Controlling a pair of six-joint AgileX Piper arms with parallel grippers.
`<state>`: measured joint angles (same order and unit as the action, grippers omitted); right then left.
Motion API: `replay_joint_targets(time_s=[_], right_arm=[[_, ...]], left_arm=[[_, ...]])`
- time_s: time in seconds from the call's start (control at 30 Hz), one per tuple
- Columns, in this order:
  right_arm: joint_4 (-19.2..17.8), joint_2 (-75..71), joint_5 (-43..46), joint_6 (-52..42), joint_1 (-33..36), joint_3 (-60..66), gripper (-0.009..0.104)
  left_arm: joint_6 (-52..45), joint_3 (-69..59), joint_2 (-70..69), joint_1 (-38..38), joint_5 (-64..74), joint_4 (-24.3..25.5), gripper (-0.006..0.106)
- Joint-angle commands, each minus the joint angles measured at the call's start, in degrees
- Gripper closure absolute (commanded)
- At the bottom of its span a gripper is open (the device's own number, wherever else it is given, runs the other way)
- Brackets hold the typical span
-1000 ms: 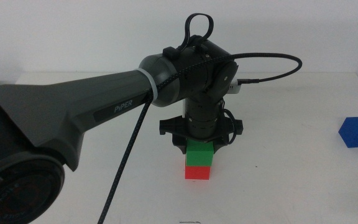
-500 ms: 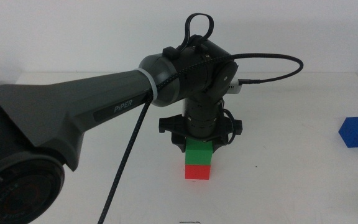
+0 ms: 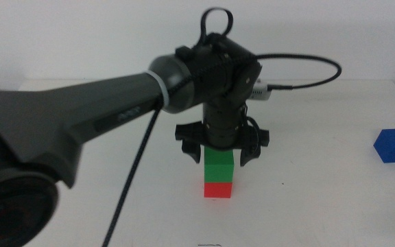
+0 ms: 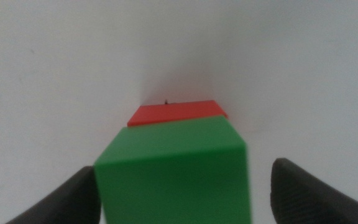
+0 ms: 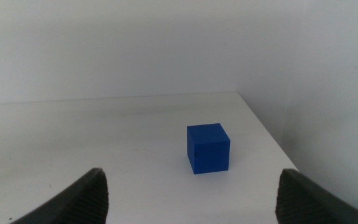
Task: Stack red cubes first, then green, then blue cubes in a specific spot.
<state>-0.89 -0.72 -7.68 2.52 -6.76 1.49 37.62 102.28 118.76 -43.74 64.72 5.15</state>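
Sitting squarely on the small matte bright-red cube near the middle of the plain white desk: the small matte green cube, with two of three tiers looking done. Hanging over that pair, the left end effector, jaws spread wide on either side of the green cube's upper part and, in the left wrist view, standing clear of its faces, so gripping nothing. Peeking out beneath the green block there, a sliver of the red cube's side, edges roughly lined up.

Waiting well apart near the desk's far right edge: the small matte deep-blue cube, resting alone, untouched. Facing it in the right wrist view, the right end effector, jaws gaping wide and empty, the blue cube lying ahead between them but at a distance; not appearing in the middle view at all.

Remaining, by the look of it: fetching the blue cube and crowning the stack.

Showing no containers anywhere, only bare desk.
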Motion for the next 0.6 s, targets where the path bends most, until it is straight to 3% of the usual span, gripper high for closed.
replay_joint_targets(time_s=[0.0, 0.4, 0.57], right_arm=[[-0.5, -0.8, 4.3, -0.5, -0.3, -0.5, 0.019], [-0.5, -0.8, 4.3, -0.5, -0.3, -0.5, 0.019], [-0.5, -0.8, 4.3, -0.5, -0.3, -0.5, 0.019]], left_arm=[[-2.4, 1.5, -6.2, -0.2, -0.5, 0.2, 0.007], [-20.4, 1.5, -26.1, 1.7, 5.6, -1.8, 0.007], [-37.6, 1.2, -36.5, 6.3, 8.4, -6.5, 0.007]])
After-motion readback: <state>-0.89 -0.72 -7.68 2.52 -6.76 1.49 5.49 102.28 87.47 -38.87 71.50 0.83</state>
